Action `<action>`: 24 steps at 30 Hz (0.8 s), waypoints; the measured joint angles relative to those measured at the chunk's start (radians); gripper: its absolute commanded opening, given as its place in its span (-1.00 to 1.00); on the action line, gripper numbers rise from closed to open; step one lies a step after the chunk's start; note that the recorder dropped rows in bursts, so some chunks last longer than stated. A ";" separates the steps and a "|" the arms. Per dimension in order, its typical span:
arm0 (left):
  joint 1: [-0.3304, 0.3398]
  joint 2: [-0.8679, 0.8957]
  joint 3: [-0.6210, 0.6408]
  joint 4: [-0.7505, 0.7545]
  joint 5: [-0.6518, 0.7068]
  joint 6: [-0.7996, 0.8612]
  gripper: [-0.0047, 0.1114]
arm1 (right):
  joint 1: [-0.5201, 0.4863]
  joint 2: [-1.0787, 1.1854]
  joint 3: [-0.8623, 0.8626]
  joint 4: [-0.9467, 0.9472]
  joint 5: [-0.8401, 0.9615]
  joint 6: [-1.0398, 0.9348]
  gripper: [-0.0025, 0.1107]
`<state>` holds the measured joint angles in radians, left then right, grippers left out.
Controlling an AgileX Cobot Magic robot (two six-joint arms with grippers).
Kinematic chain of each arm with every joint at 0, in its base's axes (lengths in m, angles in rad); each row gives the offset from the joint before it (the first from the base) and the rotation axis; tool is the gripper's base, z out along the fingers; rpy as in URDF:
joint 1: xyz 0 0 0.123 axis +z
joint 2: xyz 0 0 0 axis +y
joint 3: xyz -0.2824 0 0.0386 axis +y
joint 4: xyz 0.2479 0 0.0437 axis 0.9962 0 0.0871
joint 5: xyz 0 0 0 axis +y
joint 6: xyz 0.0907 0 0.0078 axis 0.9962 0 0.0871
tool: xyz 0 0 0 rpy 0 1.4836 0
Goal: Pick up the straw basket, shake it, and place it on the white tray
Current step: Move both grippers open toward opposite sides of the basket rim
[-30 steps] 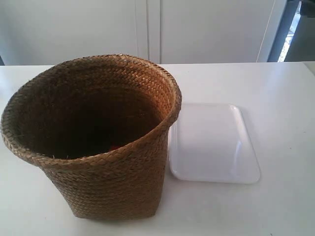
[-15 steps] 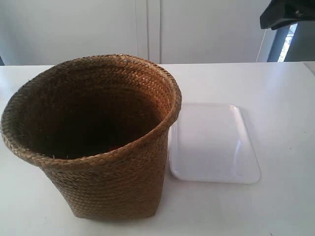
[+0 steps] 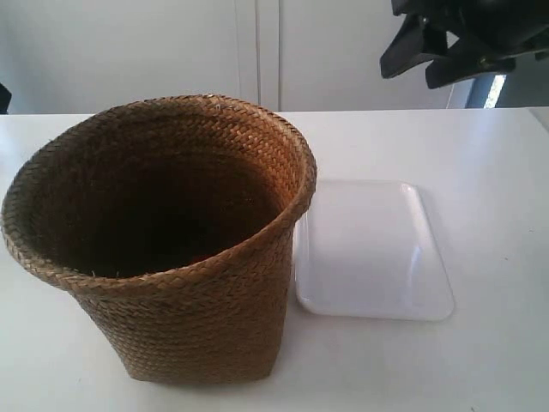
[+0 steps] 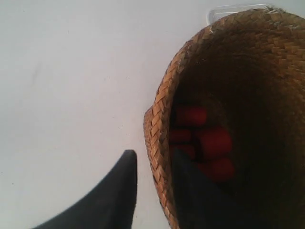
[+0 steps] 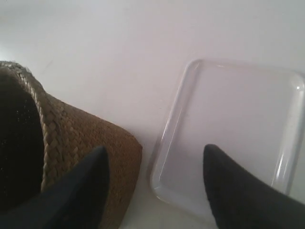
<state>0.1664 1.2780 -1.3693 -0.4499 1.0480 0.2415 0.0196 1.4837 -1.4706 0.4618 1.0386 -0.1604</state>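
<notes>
The straw basket (image 3: 171, 249) stands upright on the white table, its rim (image 4: 159, 109) wide and its inside dark. The white tray (image 3: 369, 249) lies flat just beside the basket's base. In the left wrist view my left gripper (image 4: 153, 152) is open, with the basket rim seen between its two fingers and a gap on the outer side. My right gripper (image 5: 155, 148) is partly open above the spot where basket (image 5: 81, 138) and tray (image 5: 238, 124) meet, holding nothing. At the exterior view's right, an arm's black gripper (image 3: 407, 77) hangs high above the table.
Several red objects (image 4: 209, 143) lie at the bottom of the basket. The white table (image 3: 497, 172) extends beyond the tray, with a pale wall (image 3: 171, 51) behind it. A dark sliver (image 3: 3, 96) shows at the exterior view's left edge.
The black gripper at the exterior view's top right has come into view and moved leftward and lower. Basket and tray have not moved.
</notes>
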 measured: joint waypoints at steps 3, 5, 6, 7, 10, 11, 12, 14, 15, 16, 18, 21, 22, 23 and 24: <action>0.000 0.000 0.000 0.000 0.002 0.000 -0.20 | 0.012 0.019 0.000 0.002 0.023 -0.005 0.17; 0.000 0.004 0.000 0.000 0.002 0.008 -0.20 | 0.021 0.026 0.000 0.002 0.026 -0.006 0.16; 0.000 0.005 0.000 -0.002 0.002 0.010 -0.20 | 0.028 0.031 0.000 0.004 0.028 -0.006 0.16; 0.000 0.006 0.000 -0.007 0.002 0.012 -0.20 | 0.031 0.030 0.000 0.005 0.028 -0.006 0.16; 0.000 0.013 0.000 -0.024 0.008 0.016 -0.20 | 0.040 0.030 0.000 0.010 0.028 -0.006 0.18; 0.000 0.016 0.000 -0.026 0.008 0.019 -0.20 | 0.040 0.030 0.000 0.010 0.026 -0.006 0.20; 0.000 0.017 0.000 -0.028 0.010 0.021 -0.20 | 0.040 0.033 0.000 0.010 0.026 -0.006 0.23; 0.000 0.023 0.000 -0.030 0.012 0.021 -0.20 | 0.041 0.035 0.000 0.021 0.030 -0.009 0.31; 0.000 0.028 0.000 -0.030 0.012 0.021 -0.20 | 0.044 0.038 0.000 0.028 0.032 -0.008 0.33; 0.000 0.030 0.000 -0.030 0.012 0.021 -0.20 | 0.046 0.040 0.000 0.030 0.037 -0.010 0.35; 0.000 0.036 0.000 -0.038 0.016 0.022 -0.20 | 0.060 0.040 0.000 0.030 0.042 -0.017 0.36; 0.000 0.040 0.000 -0.047 0.023 0.033 -0.15 | 0.084 0.044 0.000 0.031 0.046 -0.025 0.36; 0.000 0.040 0.000 -0.049 0.025 0.035 -0.08 | 0.095 0.044 0.000 0.031 0.046 -0.027 0.36; 0.000 0.040 0.000 -0.051 0.030 0.037 0.01 | 0.102 0.044 0.000 0.031 0.046 -0.027 0.36; 0.000 0.040 0.000 -0.051 0.037 0.041 0.10 | 0.109 0.044 0.000 0.031 0.046 -0.029 0.36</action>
<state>0.1664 1.3181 -1.3693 -0.5012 1.0845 0.2822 0.1290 1.5274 -1.4706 0.4926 1.0841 -0.1889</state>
